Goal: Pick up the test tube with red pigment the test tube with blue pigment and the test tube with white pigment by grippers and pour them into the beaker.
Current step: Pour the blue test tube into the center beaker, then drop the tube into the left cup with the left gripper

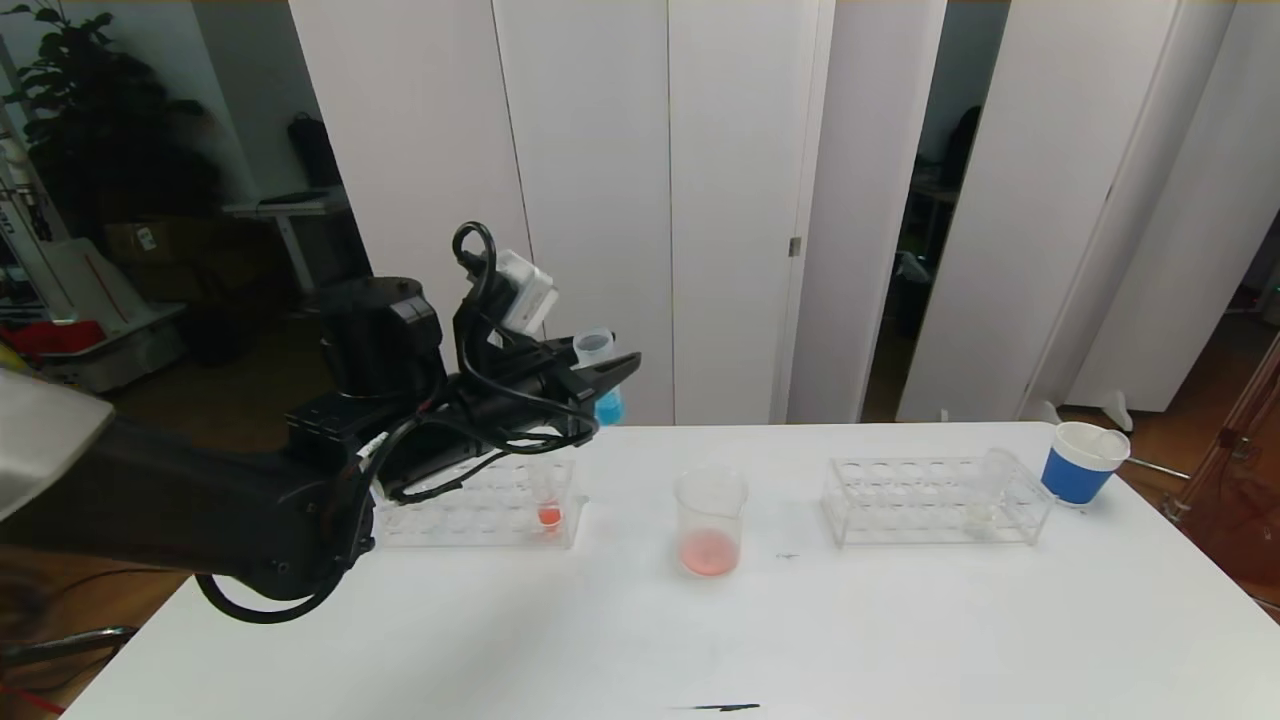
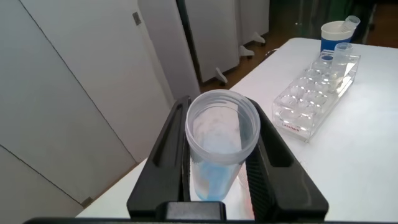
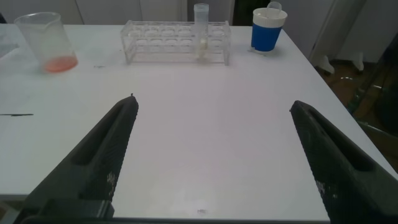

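Left gripper (image 1: 608, 372): hanging up above the table's far left edge, jaws clamped on the test tube with blue pigment (image 1: 600, 378); in the left wrist view (image 2: 219, 163) the two black fingers (image 2: 168, 146) are pressing on either side of the tube just under its rim.
Test tube with blue pigment: sitting roughly upright in that grip, open rim at the top, cyan liquid showing at the bottom, lifted well clear of the rack underneath.
Left rack (image 1: 480, 510): clear plastic, lying on the white table (image 1: 640, 630) beneath the arm, with one tube of red-orange liquid (image 1: 547, 505) standing at its right end.
Beaker (image 1: 710, 522): standing at the table's middle, between the two racks, a thin pool of pinkish-red liquid lying in its bottom.
Right rack (image 1: 935, 502): resting to the right of the beaker, well apart from it.
Test tube with white pigment (image 1: 985, 490): standing in the right rack's right end; the right wrist view (image 3: 201, 31) is showing it upright with pale liquid low down.
Blue paper cup (image 1: 1080, 462): sitting just beyond the right rack, near the table's far right corner.
Right gripper (image 3: 214, 158): out of the head view, hovering low at the near side of the table, fingers spread wide apart with nothing between them.
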